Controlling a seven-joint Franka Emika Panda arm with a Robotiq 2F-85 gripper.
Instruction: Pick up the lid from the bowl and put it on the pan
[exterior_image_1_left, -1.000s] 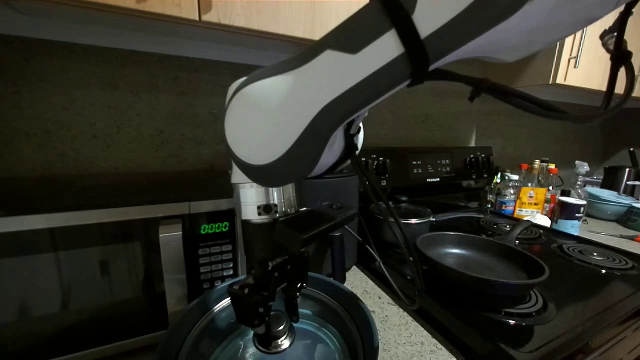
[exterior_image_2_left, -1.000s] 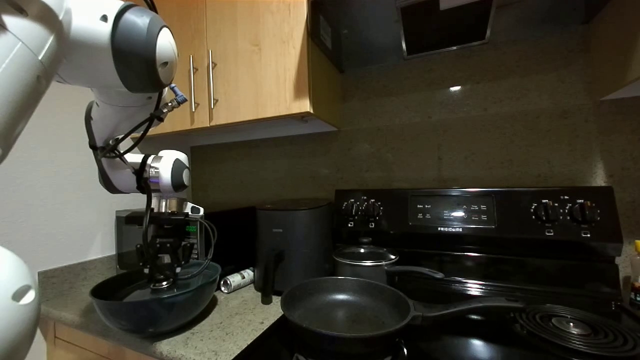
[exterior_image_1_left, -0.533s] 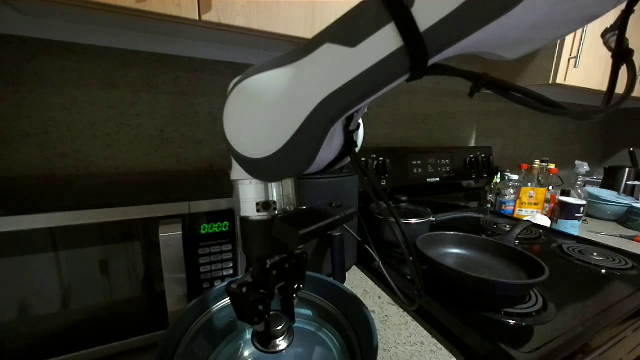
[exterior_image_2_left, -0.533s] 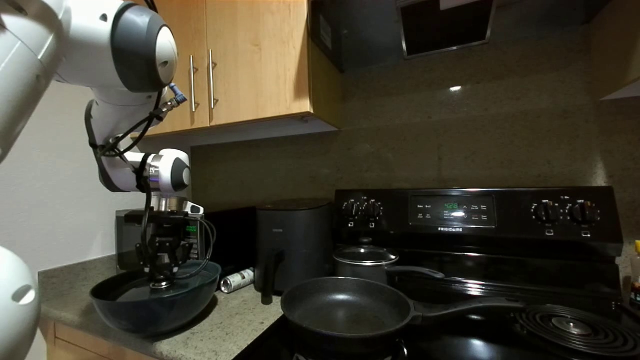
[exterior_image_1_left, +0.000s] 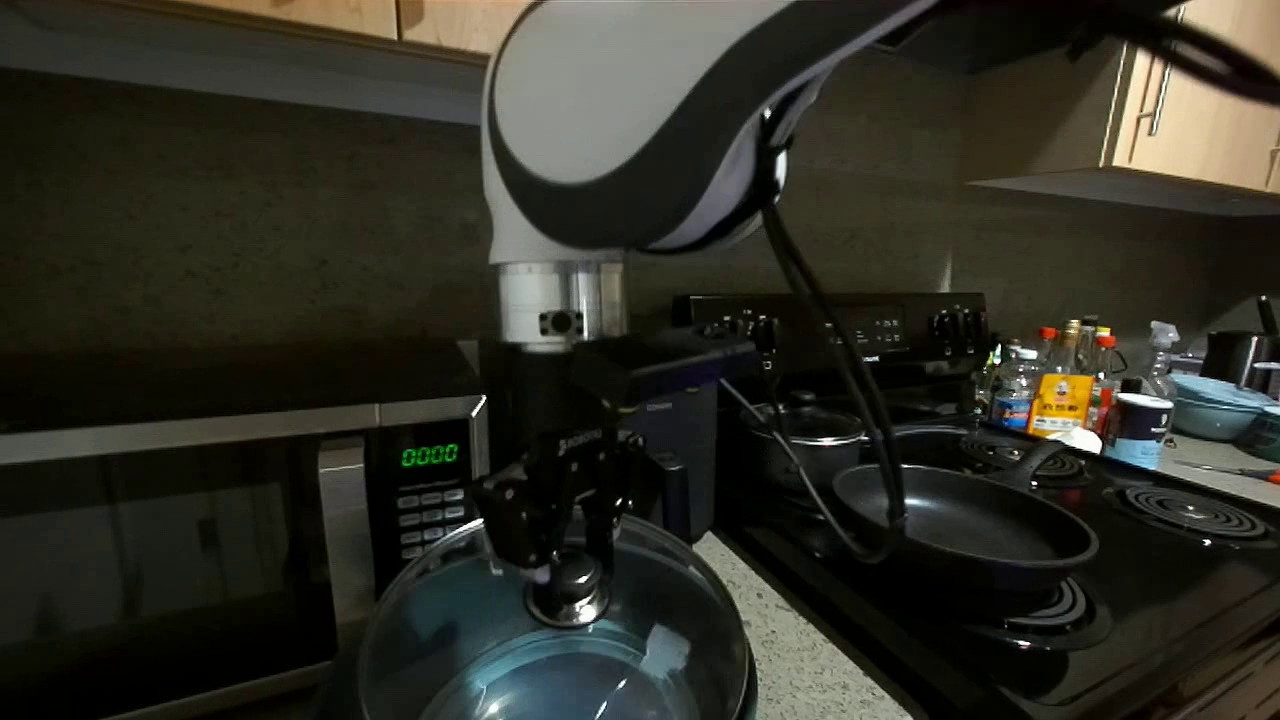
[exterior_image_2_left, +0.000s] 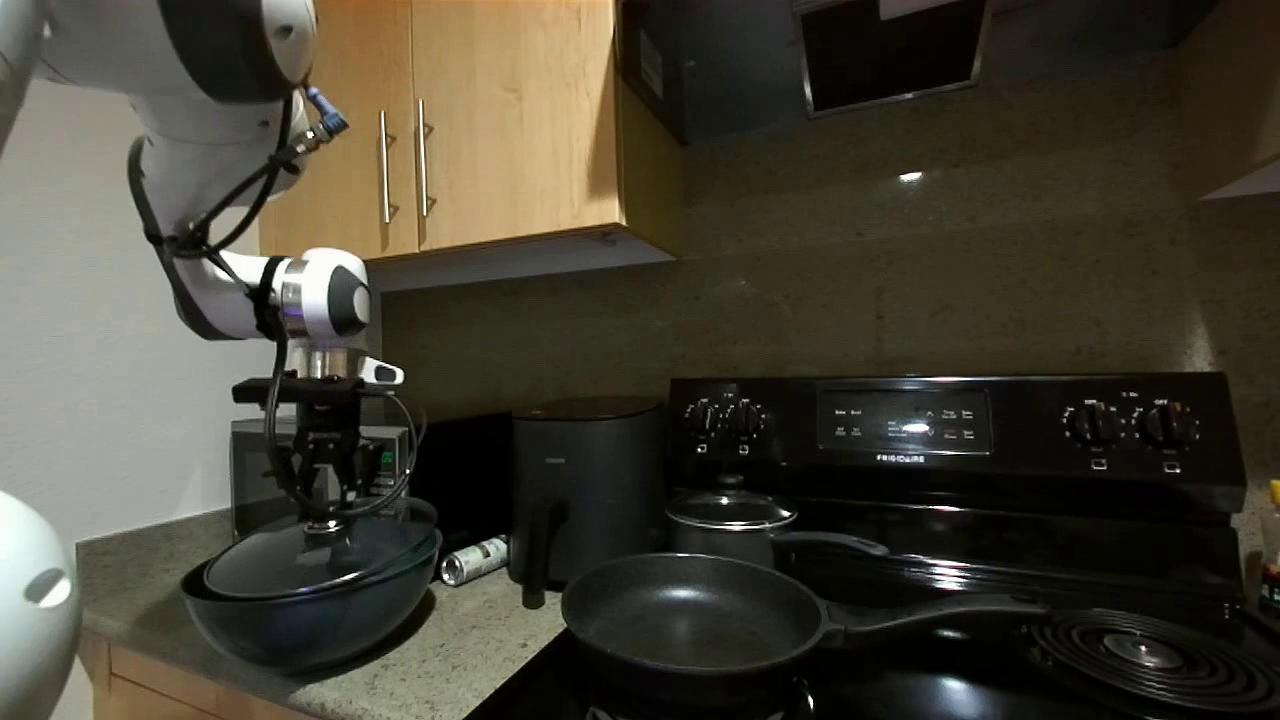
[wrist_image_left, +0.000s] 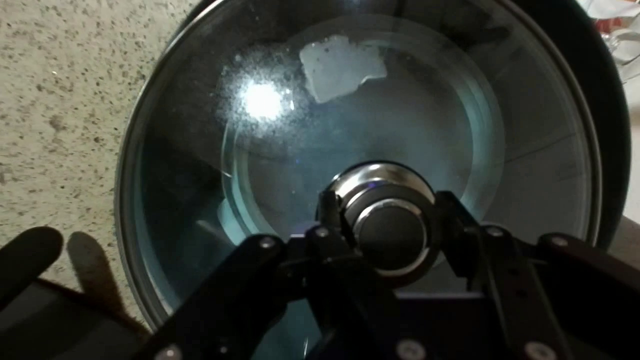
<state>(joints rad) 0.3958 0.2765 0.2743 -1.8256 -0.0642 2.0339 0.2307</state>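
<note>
Lift step in hand, I reckon: round clear glass lid with a metal rim (exterior_image_2_left: 285, 565) is right over the big round blue-grey bowl (exterior_image_2_left: 320, 630)
Black two-finger gripper (wrist_image_left: 389, 220) is clamped on the lid's dark round knob (wrist_image_left: 392, 237); can't tell if the whole rim clears the bowl. Next I'd raise it clear, go across level, and lower it onto the wide shallow black frying pan (exterior_image_2_left: 700, 620). Nothing visible in that pan; can't make out what's in the bowl. Smaller, deeper black pot (exterior_image_2_left: 720, 545) has its own clear glass cover (exterior_image_2_left: 730, 508) on.
</note>
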